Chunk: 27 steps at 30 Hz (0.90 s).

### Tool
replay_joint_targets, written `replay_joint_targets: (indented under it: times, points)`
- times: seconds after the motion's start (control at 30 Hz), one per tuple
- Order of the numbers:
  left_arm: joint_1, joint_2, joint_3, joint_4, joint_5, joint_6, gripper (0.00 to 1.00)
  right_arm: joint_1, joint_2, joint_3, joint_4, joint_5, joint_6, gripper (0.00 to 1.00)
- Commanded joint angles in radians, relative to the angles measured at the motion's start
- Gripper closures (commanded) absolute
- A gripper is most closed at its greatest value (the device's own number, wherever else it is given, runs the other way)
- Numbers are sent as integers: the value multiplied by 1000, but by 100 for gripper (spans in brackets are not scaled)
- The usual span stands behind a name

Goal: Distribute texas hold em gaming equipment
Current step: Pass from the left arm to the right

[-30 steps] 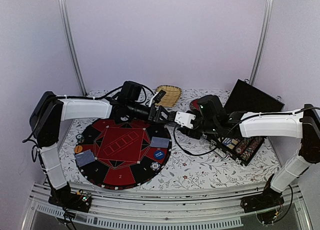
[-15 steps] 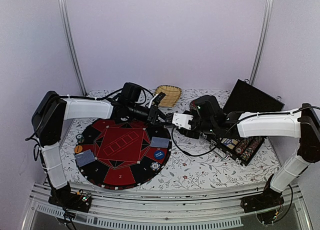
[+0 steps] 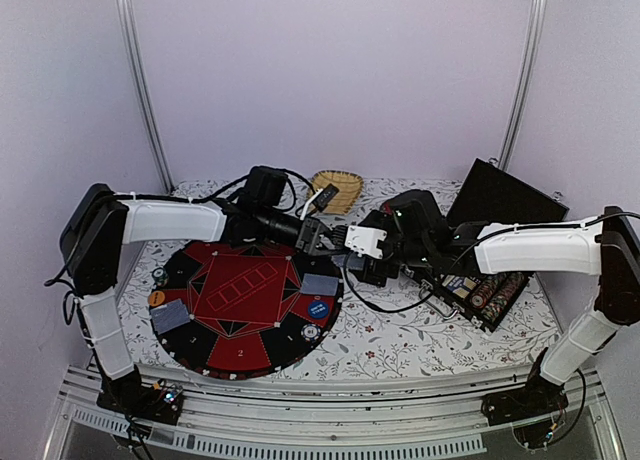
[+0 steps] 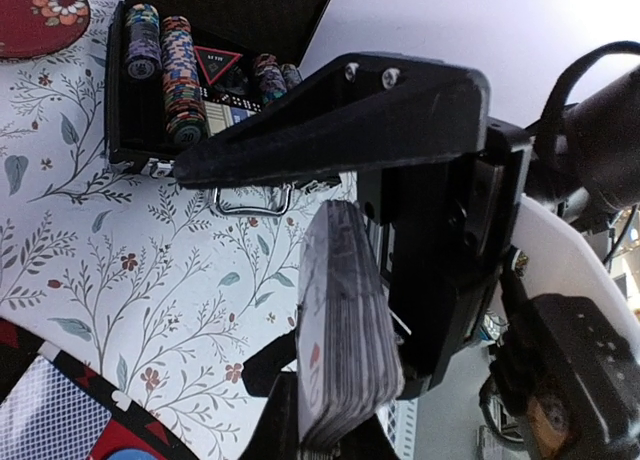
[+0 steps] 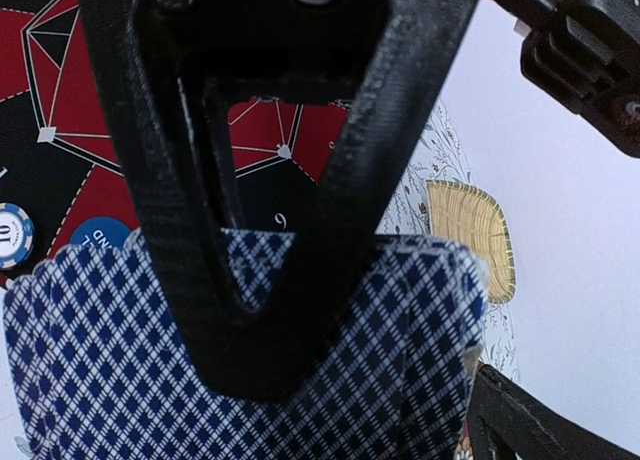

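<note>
A deck of playing cards (image 4: pixel 345 330) with blue checked backs (image 5: pixel 420 360) hangs over the table's middle, where both grippers meet. My left gripper (image 3: pixel 318 238) stands open around the deck's lower end, a black finger on each side (image 4: pixel 340 425). My right gripper (image 3: pixel 347 252) is shut on the deck; its long black finger (image 4: pixel 330 130) presses on the cards. On the round red and black board (image 3: pixel 250 300) lie two face-down cards (image 3: pixel 170 315) (image 3: pixel 318 284), a blue chip (image 3: pixel 318 308), an orange chip (image 3: pixel 157 298) and a striped chip (image 3: pixel 311 331).
An open black case (image 3: pixel 480 295) with rows of chips (image 4: pixel 175 75) sits at the right, its lid (image 3: pixel 500 200) raised behind it. A woven straw basket (image 3: pixel 338 188) stands at the back centre. A black cable (image 3: pixel 375 302) loops on the floral cloth.
The two grippers have come together. My right jaws are now shut on the deck, and my left jaws are open around it.
</note>
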State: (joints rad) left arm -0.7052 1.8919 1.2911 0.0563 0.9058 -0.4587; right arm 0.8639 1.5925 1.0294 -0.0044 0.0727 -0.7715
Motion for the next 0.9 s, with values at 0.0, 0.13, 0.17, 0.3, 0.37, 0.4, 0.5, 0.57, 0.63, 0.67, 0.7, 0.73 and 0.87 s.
replay_joint_targets:
  times: [0.0, 0.13, 0.17, 0.3, 0.37, 0.4, 0.5, 0.57, 0.63, 0.67, 0.7, 0.73, 0.87]
  points:
    - [-3, -37, -3, -23, 12, 45, 100, -8, -2, 29, -38, -4, 6, 8]
    - [-3, -32, 1, -31, 13, 47, 100, -8, -15, 30, -41, -19, 5, 31]
    - [-3, -30, 3, -29, 17, 45, 100, -7, -15, 31, -44, -22, 5, 36]
    - [-5, -23, 14, -25, 35, 41, 90, -7, -10, 36, -53, -16, 9, 47]
    - [-5, -26, 14, -16, 32, 37, 79, -7, -7, 40, -55, -12, 13, 48]
    - [-5, -26, 15, -12, 26, 36, 76, -7, -6, 39, -54, -10, 16, 49]
    - [-4, -30, 25, -43, -35, 50, 70, -7, -9, 36, -48, -12, 21, 49]
    - [0, -38, 31, -82, -107, 63, 70, -7, -12, 36, -49, -11, 24, 49]
    - [2, -52, 31, -119, -185, 76, 71, -7, -19, 30, -48, -5, 25, 49]
    - [4, -58, 29, -123, -201, 82, 72, -8, -21, 26, -45, -2, 25, 49]
    - [7, -63, 26, -122, -204, 81, 73, -7, -24, 20, -44, 0, 22, 48]
    - [7, -68, 24, -120, -201, 79, 73, -7, -25, 19, -42, 2, 22, 48]
    - [9, -80, 27, -120, -189, 79, 72, -7, -26, 14, -39, 6, 24, 48]
